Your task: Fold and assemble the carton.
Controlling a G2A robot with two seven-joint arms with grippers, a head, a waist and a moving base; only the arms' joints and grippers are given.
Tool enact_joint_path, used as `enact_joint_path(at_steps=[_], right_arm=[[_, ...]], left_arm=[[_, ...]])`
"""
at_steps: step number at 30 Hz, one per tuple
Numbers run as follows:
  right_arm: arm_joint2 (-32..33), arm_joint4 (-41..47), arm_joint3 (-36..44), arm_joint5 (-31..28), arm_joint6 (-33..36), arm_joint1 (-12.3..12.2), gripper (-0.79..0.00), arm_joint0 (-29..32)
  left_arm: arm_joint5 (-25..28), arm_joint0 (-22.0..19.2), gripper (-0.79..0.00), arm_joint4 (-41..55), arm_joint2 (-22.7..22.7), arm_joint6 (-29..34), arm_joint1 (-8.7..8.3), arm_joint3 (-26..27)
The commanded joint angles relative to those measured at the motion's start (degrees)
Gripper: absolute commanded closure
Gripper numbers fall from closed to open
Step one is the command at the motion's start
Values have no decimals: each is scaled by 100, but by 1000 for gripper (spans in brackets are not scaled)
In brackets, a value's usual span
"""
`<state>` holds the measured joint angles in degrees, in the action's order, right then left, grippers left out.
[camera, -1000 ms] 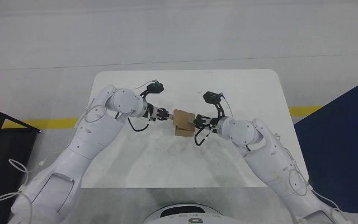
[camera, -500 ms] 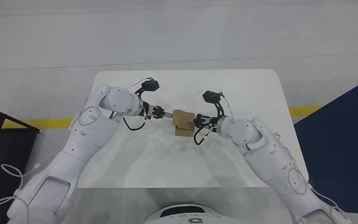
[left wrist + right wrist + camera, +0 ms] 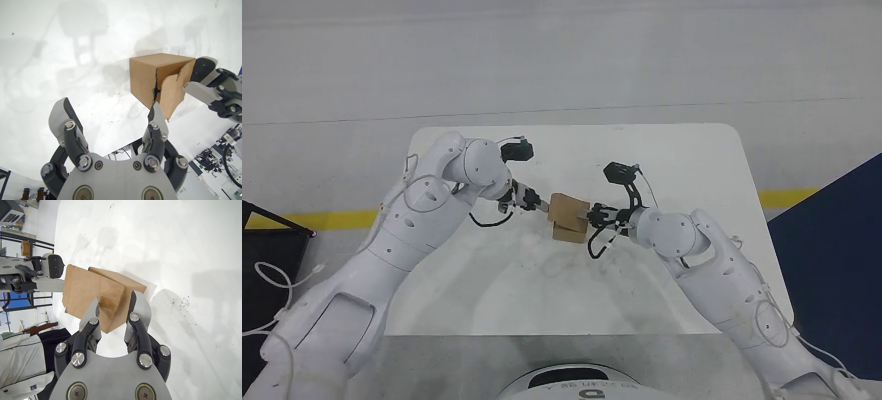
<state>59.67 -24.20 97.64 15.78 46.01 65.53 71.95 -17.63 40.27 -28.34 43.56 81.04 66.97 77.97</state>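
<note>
Over the middle of the white table [image 3: 672, 160], between both arms: small brown carton [image 3: 567, 216], torn along one edge, with one flap hanging loose. Part open around one carton corner: right gripper [image 3: 115, 302]. Spread wide apart, gripping nothing: left gripper [image 3: 109, 108], one fingertip [image 3: 155, 113] against the torn flap edge.

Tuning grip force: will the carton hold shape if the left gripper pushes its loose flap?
Probably not rigidly: the carton looks thin, light cardboard, dented near the right gripper's fingers. Its flap is ragged-edged, so likely floppy and tear-prone.
</note>
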Motion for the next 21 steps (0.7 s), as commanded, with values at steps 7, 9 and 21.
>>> enact_joint_path(at_steps=[7,9,21], right_arm=[[-70,-56,-9,-17,-18,18,-360,-42],[-85,-51,-13,-27,-17,23,-360,-51],[-141,-87,-47,-31,-38,43,-348,-77]], left_arm=[[-162,-304,-785,-66,-448,188,192,-396],[-225,-399,-785,-83,-553,248,247,-480],[-287,-755,-785,98,-932,274,515,-1103]])
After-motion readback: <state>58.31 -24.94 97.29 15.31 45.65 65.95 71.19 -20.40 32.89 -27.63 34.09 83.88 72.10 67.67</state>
